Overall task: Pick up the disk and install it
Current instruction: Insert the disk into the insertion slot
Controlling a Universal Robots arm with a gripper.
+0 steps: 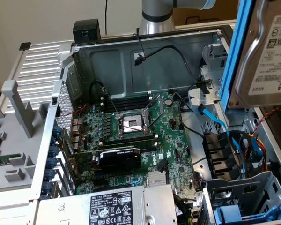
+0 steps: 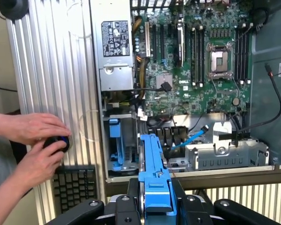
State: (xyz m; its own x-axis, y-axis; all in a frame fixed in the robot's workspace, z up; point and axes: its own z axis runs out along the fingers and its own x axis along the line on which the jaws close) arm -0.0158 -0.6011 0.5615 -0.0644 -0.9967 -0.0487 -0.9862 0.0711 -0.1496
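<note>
Above the open case [image 1: 122,65] the disk [image 1: 264,61] hangs clear, gripper [image 2: 157,206] clamped on its blue carrier — pickup done, installation outstanding — disk not yet seated inside.

Soft, even indoor light fills the exterior view, with no hard shadows. The pale wall [image 1: 37,18] at 11 o'clock is brightest, and the computer case [image 1: 145,65] lies in dimmer shade along its back plate at 12 o'clock. The disk [image 1: 264,51] at 2 o'clock sits close to the lens and looks soft, its white label mildly washed out. In the wrist view the ribbed side panel [image 2: 56,70] shines in pale streaks and the motherboard [image 2: 196,61] reads crisp.
</note>
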